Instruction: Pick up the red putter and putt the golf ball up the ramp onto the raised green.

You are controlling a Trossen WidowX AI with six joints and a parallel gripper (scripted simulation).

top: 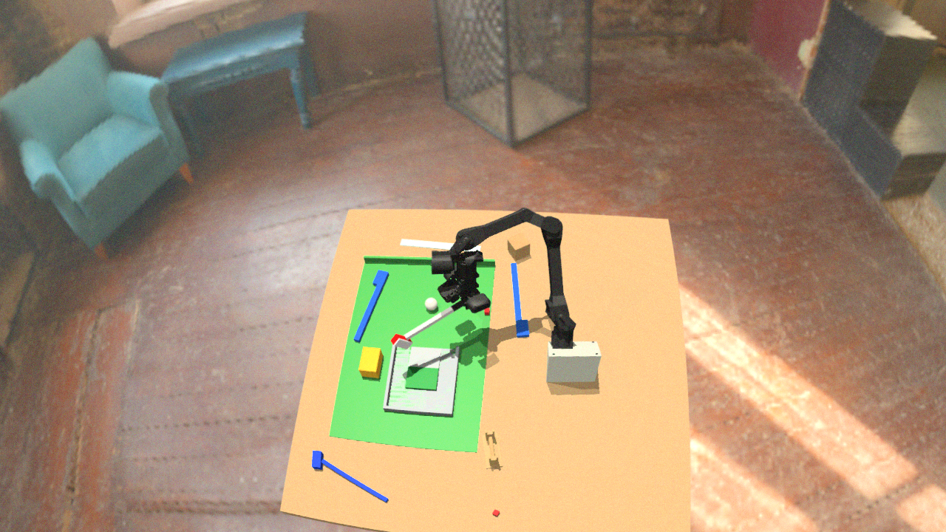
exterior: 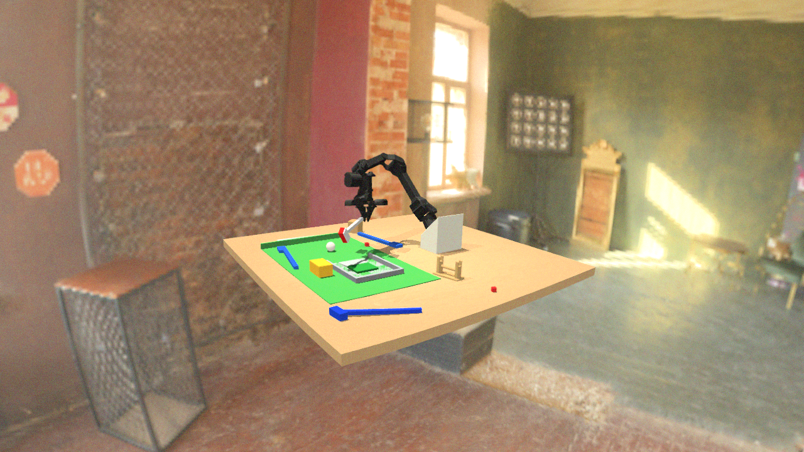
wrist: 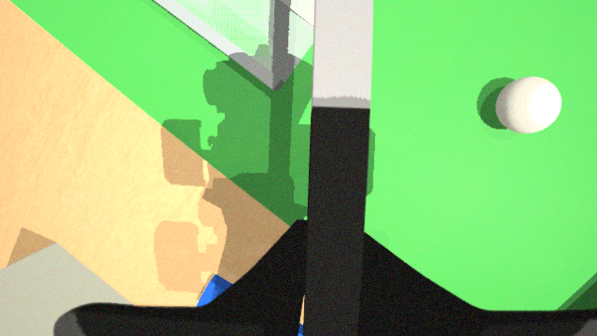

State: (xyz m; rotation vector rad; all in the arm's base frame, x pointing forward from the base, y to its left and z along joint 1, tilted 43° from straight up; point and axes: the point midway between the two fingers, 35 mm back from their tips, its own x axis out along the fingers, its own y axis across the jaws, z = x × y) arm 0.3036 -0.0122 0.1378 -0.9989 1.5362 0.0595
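Blue putters (top: 371, 304) and a yellow block (top: 370, 362) lying around the green mat (top: 403, 423), golf ball (top: 431, 304) near the back rail, gripper (top: 460, 303) pinching the red putter (top: 423, 326) aloft, arm arched over.

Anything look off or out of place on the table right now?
Nothing damaged or spilled. The gripper holds the red putter in the air, its head over the ramp's edge rather than behind the ball. Three blue putters and small blocks lie scattered about.
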